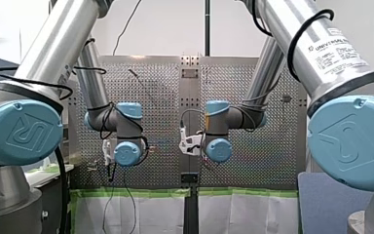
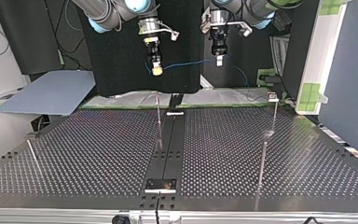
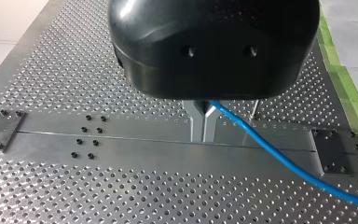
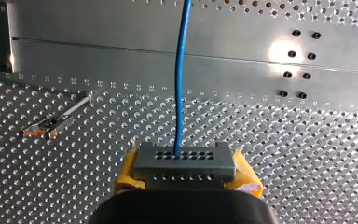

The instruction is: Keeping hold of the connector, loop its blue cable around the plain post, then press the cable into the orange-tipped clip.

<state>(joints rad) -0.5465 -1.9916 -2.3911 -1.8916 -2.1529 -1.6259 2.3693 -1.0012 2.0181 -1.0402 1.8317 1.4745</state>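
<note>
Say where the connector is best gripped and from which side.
Grip the connector by its two short ends, coming from the back, opposite the face where the blue cable leaves. It is a rectangular block, so pads seat flat there and the cable stays free. My right gripper holds it so, on yellow pads.

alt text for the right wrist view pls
My right gripper, with yellow pads, clamps a grey rectangular connector with rows of holes; its thin blue cable runs straight ahead over the perforated metal table. An orange-tipped metal clip sits on the table, apart from the cable.
</note>
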